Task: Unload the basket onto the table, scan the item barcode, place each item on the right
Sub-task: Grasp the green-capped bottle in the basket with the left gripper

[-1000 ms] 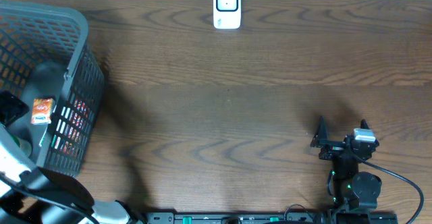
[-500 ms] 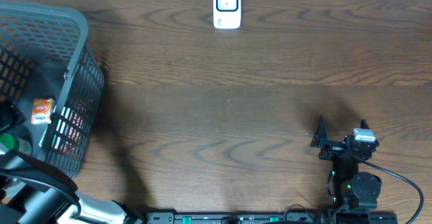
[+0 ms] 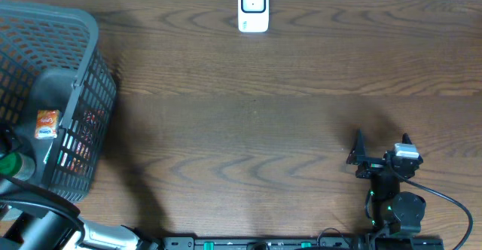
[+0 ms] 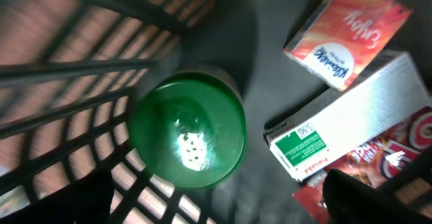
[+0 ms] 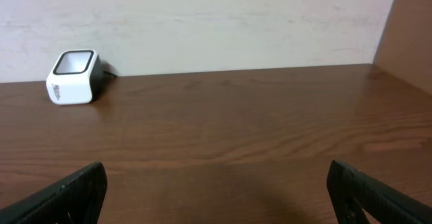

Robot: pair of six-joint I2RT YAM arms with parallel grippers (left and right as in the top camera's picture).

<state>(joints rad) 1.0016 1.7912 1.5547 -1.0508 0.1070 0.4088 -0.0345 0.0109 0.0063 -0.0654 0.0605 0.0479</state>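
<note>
Down at the basket, the left arm is sitting lower than a second ago, uncovering a green round plastic lid (image 4: 187, 137). Left fingers (image 4: 210, 207) are hanging fully spread and empty above it inside the dark grey mesh basket (image 3: 83, 92). Right fingers (image 3: 382, 150) are waiting wide apart, empty, over the wooden surface (image 3: 248, 129). Lid, orange cardboard packet (image 4: 347, 32) and white-and-red carton (image 4: 351, 126) are all lying in the basket, well apart from the white boxy scanner (image 3: 253, 7). Closing here is risking a slip off the smooth lid, or snagging the mesh beside it.
</note>
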